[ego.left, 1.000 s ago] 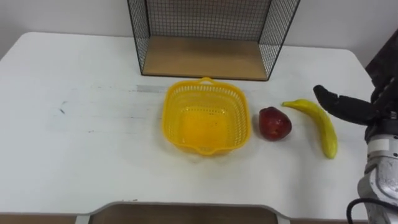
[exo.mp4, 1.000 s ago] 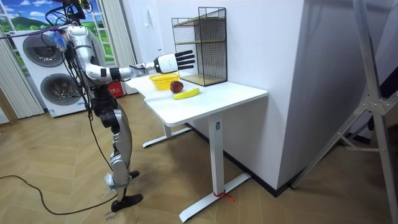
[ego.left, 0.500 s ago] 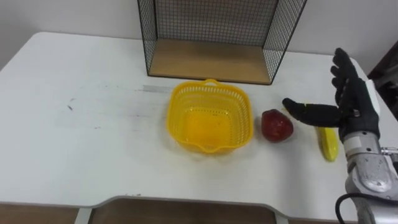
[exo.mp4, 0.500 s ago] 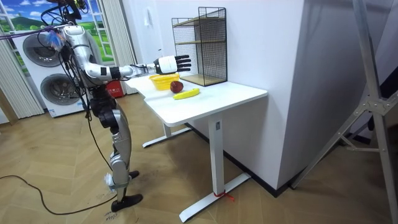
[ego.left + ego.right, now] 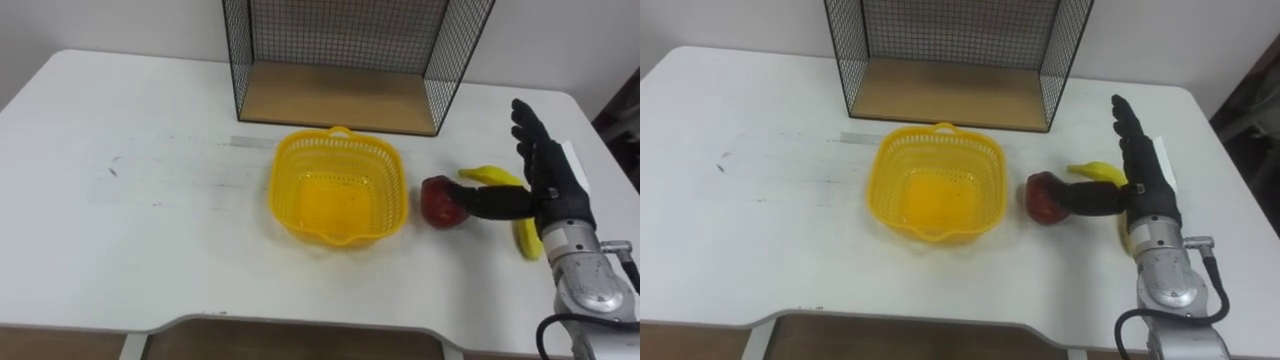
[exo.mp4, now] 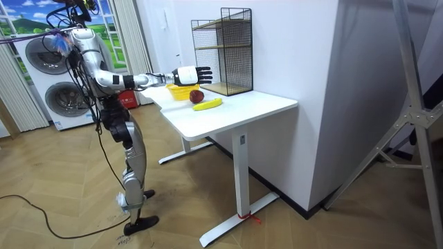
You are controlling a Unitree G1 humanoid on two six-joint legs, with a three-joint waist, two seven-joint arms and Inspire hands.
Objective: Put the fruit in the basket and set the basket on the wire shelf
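A yellow plastic basket (image 5: 336, 195) (image 5: 937, 190) (image 6: 181, 90) sits empty on the white table (image 5: 150, 220), in front of the black wire shelf (image 5: 340, 60) (image 5: 945, 60) (image 6: 223, 52). To its right lies a red apple (image 5: 440, 200) (image 5: 1043, 197) (image 6: 196, 96), and beyond that a yellow banana (image 5: 524, 235) (image 5: 1092, 171) (image 6: 208, 104). My right hand (image 5: 545, 185) (image 5: 1145, 180) (image 6: 188, 74) is open just right of the apple, fingers straight and pointing away from me, thumb reaching to the apple's right side and covering the banana's middle.
The shelf's wooden floor (image 5: 335, 98) lies open toward the basket. Wide bare tabletop stretches left of the basket. In the room view the robot stands at the table's left end, with washing machines (image 6: 52, 83) behind it.
My right hand has come down and a little left, its thumb now at the apple's right side. The apple, banana and basket stay put.
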